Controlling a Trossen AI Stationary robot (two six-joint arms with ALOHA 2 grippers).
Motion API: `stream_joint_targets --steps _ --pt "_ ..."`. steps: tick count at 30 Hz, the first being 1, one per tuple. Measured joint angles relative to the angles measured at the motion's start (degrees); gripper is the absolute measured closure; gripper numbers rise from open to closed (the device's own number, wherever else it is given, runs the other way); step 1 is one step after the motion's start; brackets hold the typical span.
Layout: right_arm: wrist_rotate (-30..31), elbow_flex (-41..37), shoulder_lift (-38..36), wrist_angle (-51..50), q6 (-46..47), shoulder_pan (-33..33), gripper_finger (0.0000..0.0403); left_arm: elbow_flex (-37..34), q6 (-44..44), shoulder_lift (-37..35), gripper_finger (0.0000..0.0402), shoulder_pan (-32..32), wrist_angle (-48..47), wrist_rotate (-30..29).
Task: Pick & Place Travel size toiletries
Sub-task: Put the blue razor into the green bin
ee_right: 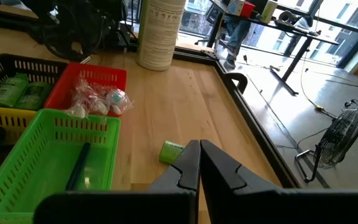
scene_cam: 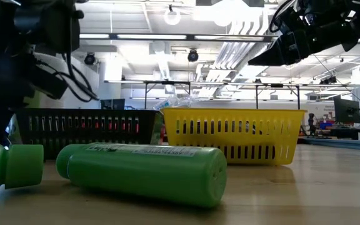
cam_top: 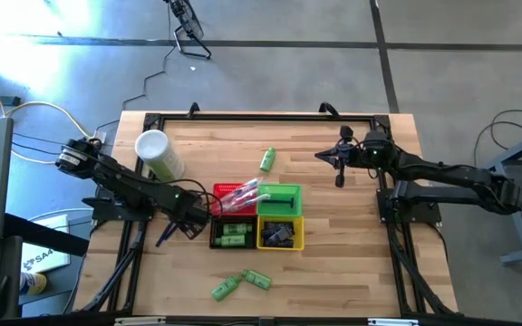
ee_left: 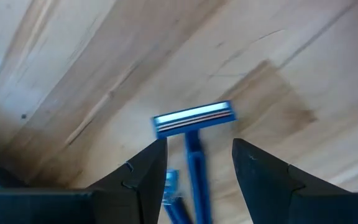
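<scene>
A blue razor [ee_left: 194,118] lies flat on the wooden table, head away from the wrist, with a second blue razor [ee_left: 169,186] beside it. My left gripper [ee_left: 197,168] points down over them, open, one finger on each side of the razor's handle without touching it. In the high view this gripper [cam_top: 175,228] stands just left of the black basket [cam_top: 234,234]. Green mini bottles lie on the table at the far middle [cam_top: 267,160] and near the front edge [cam_top: 225,288]. My right gripper [cam_top: 338,177] hangs shut above the far right of the table.
Four small baskets stand together mid-table: red [cam_top: 234,195], green [cam_top: 279,199], black and yellow [cam_top: 279,234]. A white cup [cam_top: 157,154] stands upright at the far left. Bare wood shows along the right and near the front edge.
</scene>
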Motion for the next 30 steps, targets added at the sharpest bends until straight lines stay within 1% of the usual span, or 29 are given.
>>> stream_joint_targets --steps 3,8,30 --pt "0.0 0.0 0.0 0.0 0.0 0.0 0.0399 -1.4 -1.0 0.0 0.0226 0.0 0.2 0.0" --pt "0.0 0.0 0.0 0.0 0.0 0.0 0.0399 -3.1 -1.1 -0.2 0.0227 0.0 3.0 0.0" --pt "0.0 0.0 0.0 0.0 0.0 0.0 0.0399 -2.7 -1.9 0.0 0.0227 0.0 3.4 0.3"
